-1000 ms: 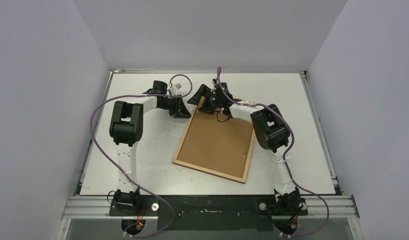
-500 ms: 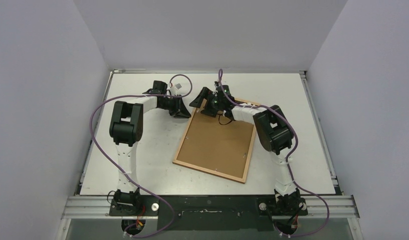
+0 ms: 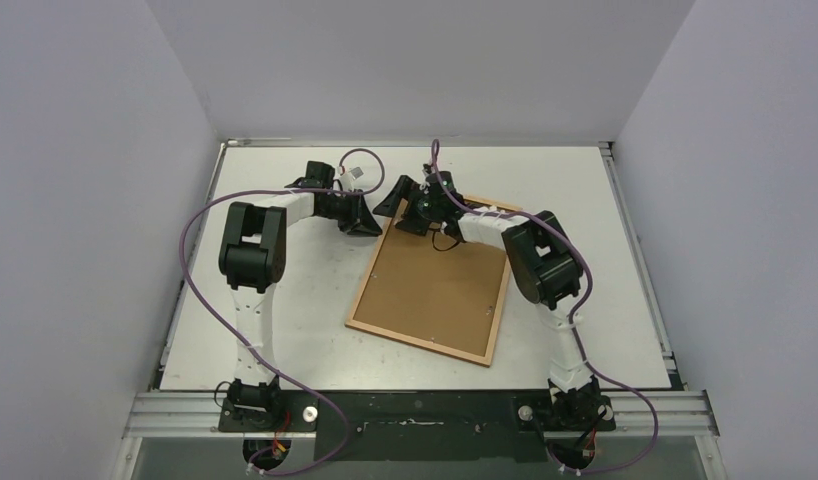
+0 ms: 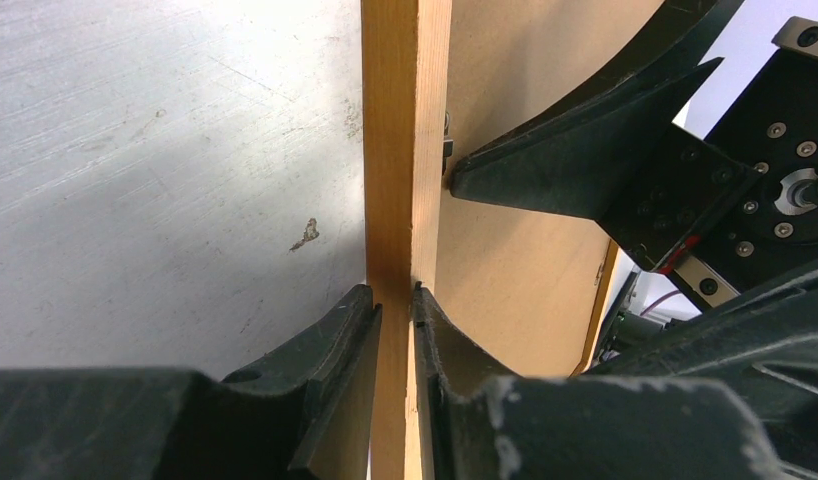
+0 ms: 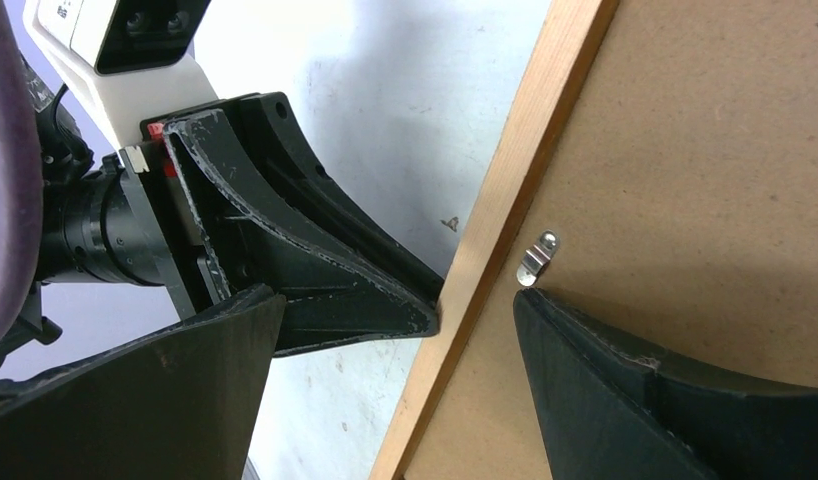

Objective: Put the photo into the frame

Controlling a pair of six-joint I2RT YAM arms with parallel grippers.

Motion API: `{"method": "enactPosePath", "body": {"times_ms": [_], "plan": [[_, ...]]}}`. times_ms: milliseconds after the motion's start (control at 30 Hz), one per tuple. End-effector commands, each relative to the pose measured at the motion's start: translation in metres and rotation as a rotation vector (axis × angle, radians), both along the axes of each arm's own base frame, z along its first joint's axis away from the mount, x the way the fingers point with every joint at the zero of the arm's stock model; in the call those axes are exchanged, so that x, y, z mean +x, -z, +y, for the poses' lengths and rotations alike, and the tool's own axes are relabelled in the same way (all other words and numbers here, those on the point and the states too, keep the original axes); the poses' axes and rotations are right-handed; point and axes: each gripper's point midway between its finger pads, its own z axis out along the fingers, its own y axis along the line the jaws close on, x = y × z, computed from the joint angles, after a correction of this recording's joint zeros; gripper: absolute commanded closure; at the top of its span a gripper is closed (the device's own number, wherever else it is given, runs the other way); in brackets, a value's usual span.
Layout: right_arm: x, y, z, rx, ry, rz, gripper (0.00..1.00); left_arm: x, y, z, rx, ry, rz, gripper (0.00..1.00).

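**Frame (image 3: pixel 369 275) pinched at 11 o'clock**

My left gripper (image 4: pixel 393 300) nips the frame's left moulding, jaws narrow. The frame lies back-up on the bench (image 3: pixel 285 320), tilted toward 1 o'clock. My right gripper (image 5: pixel 400 297) stands wide astride that moulding, holding nothing

A brown backing board (image 3: pixel 440 280) is lying flat and slanted on the white table (image 3: pixel 305 320). A small silver clip (image 5: pixel 537 258) is sitting near its edge. A dark fleck (image 4: pixel 305 235) is marking the tabletop nearby.
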Motion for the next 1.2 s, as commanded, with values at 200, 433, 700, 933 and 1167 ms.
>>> {"method": "enactPosePath", "body": {"times_ms": [200,433,700,933,1167], "plan": [[0.011,0.007,0.009,-0.007,0.018,-0.011,0.10,-0.001,0.011,0.004,0.073,0.004,-0.025,0.83],[0.019,0.004,0.010,-0.026,0.030,-0.041,0.10,-0.001,0.011,0.004,0.070,0.004,-0.024,0.83],[0.022,-0.005,0.020,0.008,0.011,-0.059,0.10,-0.002,0.012,0.006,0.072,0.003,-0.017,0.83],[0.017,-0.053,-0.007,0.042,0.024,-0.128,0.10,-0.003,0.013,0.008,0.073,0.001,-0.013,0.84],[0.005,-0.042,-0.030,-0.002,0.034,-0.101,0.10,-0.003,0.011,0.008,0.071,0.000,-0.013,0.84]]}}
